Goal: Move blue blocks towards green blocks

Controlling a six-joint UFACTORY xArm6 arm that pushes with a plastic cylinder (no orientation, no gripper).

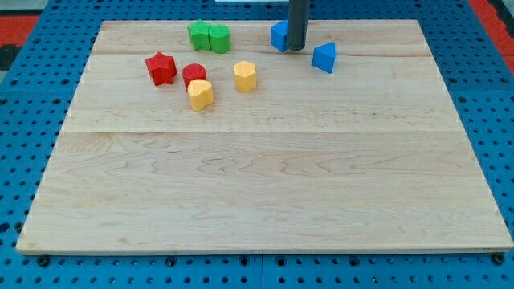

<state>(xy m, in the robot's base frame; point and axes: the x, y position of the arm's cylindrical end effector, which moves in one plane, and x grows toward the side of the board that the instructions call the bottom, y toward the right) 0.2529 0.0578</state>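
Wooden board (pixel 265 193) on blue pegboard (pixel 32 32). Far left of tip: red star (pixel 161 68), red block (pixel 193 75), 2 yellow blocks (pixel 201 94) (pixel 245 76), green pair (pixel 209 37) touching. Tip (pixel 296 47), no claw, holds nothing, touches blue block (pixel 279 36), partly hidden; blue wedge (pixel 324 57) just right.

Light wooden tabletop (pixel 265 185), plank seams running across, sitting on a blue perforated base (pixel 24 265). All blocks are bunched near the view's top. Two green blocks (pixel 209 37) touching side by side, top left of centre. Blue block (pixel 278 36) right against my tip (pixel 296 48), on its left; blue triangular block (pixel 324 57) just beside it on the right. Red star (pixel 161 68) and red block (pixel 193 75) upper left. Yellow block (pixel 201 94) touching that red one; second yellow block (pixel 245 76) nearby to the right.
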